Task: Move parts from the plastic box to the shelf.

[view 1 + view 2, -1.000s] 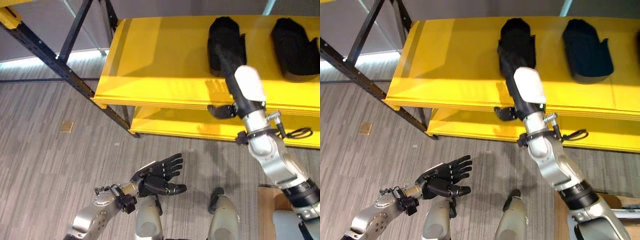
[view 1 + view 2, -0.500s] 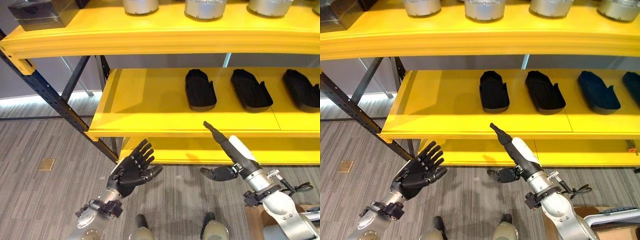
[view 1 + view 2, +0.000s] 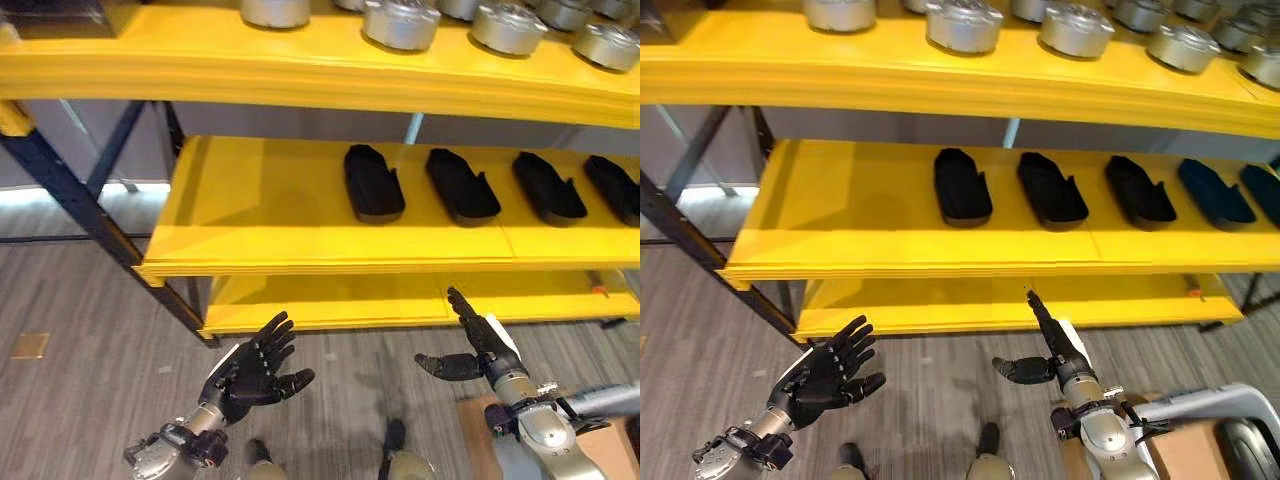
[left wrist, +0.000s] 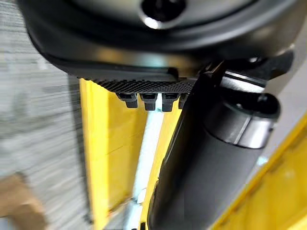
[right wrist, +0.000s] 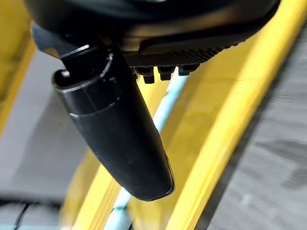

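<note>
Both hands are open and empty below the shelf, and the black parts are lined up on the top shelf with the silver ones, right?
Not quite. The black parts lie on the middle shelf, one level below the silver parts, as the right eye view shows. The left hand and right hand are open and empty.

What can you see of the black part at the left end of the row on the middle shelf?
The leftmost black part is a matte, elongated, shoe-shaped tray with a hollow top, plastic by its look. It lies flat on the yellow middle shelf, pointing front to back, apart from the next black part. No hand touches it.
</note>
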Tool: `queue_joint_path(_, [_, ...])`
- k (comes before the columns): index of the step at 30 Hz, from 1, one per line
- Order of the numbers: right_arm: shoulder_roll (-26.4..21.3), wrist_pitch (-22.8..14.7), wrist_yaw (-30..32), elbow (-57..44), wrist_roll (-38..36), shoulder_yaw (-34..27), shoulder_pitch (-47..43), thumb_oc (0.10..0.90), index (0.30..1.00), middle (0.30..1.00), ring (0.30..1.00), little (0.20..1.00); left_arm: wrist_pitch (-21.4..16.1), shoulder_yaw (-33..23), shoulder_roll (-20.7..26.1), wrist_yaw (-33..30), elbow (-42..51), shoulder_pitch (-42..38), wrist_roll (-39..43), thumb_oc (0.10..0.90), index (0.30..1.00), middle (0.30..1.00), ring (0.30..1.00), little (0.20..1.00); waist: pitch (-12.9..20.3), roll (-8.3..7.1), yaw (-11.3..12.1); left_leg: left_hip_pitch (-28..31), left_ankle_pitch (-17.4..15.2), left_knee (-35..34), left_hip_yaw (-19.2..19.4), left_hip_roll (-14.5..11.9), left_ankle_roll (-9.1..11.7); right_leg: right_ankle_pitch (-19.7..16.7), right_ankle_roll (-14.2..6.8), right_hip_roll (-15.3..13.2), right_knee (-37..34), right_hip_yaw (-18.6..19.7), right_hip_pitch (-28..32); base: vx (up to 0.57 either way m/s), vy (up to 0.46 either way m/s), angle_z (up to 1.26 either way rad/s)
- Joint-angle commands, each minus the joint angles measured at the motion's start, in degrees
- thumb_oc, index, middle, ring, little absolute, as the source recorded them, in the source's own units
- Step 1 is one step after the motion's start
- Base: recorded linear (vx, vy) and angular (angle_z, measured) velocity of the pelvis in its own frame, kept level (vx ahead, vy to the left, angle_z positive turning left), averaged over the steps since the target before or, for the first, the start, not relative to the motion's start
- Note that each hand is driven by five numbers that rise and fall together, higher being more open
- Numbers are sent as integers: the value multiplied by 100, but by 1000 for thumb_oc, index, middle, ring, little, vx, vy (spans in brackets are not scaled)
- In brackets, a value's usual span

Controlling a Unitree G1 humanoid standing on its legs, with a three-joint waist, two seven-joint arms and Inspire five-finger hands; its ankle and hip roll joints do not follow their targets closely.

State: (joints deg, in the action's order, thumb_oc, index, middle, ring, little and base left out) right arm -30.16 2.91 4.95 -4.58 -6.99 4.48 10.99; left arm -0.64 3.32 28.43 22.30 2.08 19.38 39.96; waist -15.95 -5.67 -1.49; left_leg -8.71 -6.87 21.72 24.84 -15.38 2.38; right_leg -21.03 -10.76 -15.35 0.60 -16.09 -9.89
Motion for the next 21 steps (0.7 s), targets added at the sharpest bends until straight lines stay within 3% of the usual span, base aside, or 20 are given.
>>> queue_joint_path(1, [-143, -291, 474, -297, -19, -353, -63, 900, 1000, 1000, 1000, 1000, -730, -238, 91, 150, 549, -253, 251, 900, 1000, 1000, 1000, 1000, 67, 309, 105, 1020, 94, -1596, 563, 488, -402, 2536, 201, -371, 2201, -648, 661, -175, 99, -72])
queue_joint_path(5, [-280, -191, 267, -318, 210, -358, -351, 900, 1000, 1000, 1000, 1000, -724, -218, 10, -22, 482, -294, 325, 900, 1000, 1000, 1000, 1000, 200, 341, 198, 778, 141, -1364, 773, 382, -449, 3116, 374, -243, 2391, -798, 1183, -131, 20, -48])
queue_joint_path(8, [-375, 64, 51, -297, 406, -244, -698, 900, 1000, 1000, 1000, 1000, -691, -288, -71, -210, 509, -253, 450, 900, 1000, 1000, 1000, 1000, 315, 258, 317, 666, 192, -1224, 1041, 291, -480, 3491, 431, -34, 2138, -1101, 1657, -109, -113, -130])
queue_joint_path(10, [-511, 176, -205, -363, 530, -186, -845, 900, 1000, 1000, 1000, 1000, -771, -363, -123, -400, 567, -153, 465, 900, 1000, 1000, 1000, 1000, 323, 167, 422, 658, 304, -1106, 1311, 110, -350, 3419, 443, 88, 1597, -1455, 1858, -112, -255, -143])
queue_joint_path(12, [-602, 194, -291, -413, 637, -111, -948, 900, 1000, 1000, 1000, 1000, -845, -336, -159, -584, 570, -138, 464, 900, 1000, 1000, 1000, 1000, 275, 124, 459, 580, 433, -933, 1416, -121, -198, 3286, 429, 131, 1265, -1556, 1944, -106, -289, -118])
queue_joint_path(16, [-781, 228, -301, -537, 942, -79, -1092, 900, 1000, 1000, 1000, 1000, -890, -205, -252, -869, 530, -328, 526, 900, 1000, 1000, 1000, 1000, 162, 160, 300, 617, 680, -893, 1532, -518, 88, 3021, 394, 183, 972, -1408, 1833, -129, -198, -116])
queue_joint_path(21, [-878, 203, -180, -333, 1123, -287, -1062, 900, 1000, 1000, 1000, 1000, -797, -140, -307, -722, 456, -423, 641, 900, 1000, 1000, 1000, 1000, 96, 229, 125, 709, 711, -891, 1510, -606, 214, 2847, 367, 149, 911, -1224, 1662, -88, -136, -74])
